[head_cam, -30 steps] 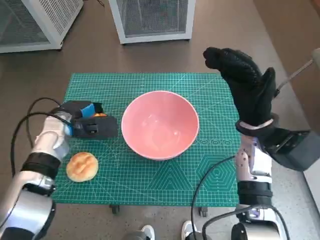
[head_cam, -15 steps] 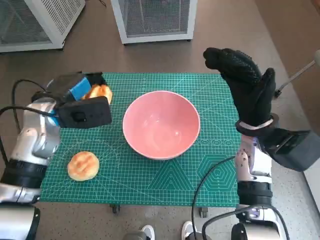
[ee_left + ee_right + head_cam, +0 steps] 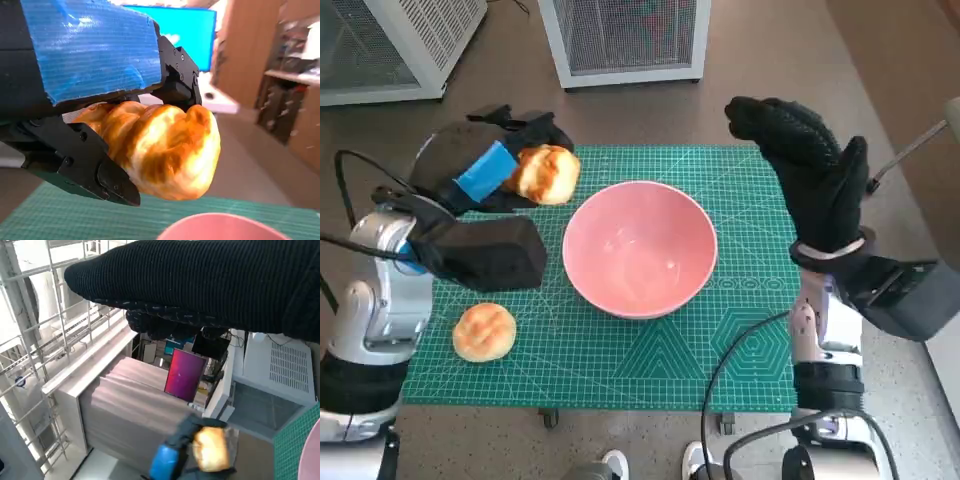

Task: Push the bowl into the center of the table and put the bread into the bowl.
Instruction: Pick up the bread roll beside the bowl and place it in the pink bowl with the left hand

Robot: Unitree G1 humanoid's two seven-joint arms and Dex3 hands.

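On the left of the worktop [image 3: 740,390], covered by a green cutting mat [image 3: 620,370], a round bread roll [image 3: 485,332] lies near the front edge. Behind it, my left robot hand [image 3: 485,170] is raised above the mat's far left corner, grasping a second golden bread roll [image 3: 544,174]. At the centre sits the pink bowl [image 3: 640,250]. To the right, my gloved right robot hand [image 3: 805,170] is raised, fingers together and curled forward, holding nothing.

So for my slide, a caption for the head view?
Left hand lifts a bread roll toward the pink bowl.
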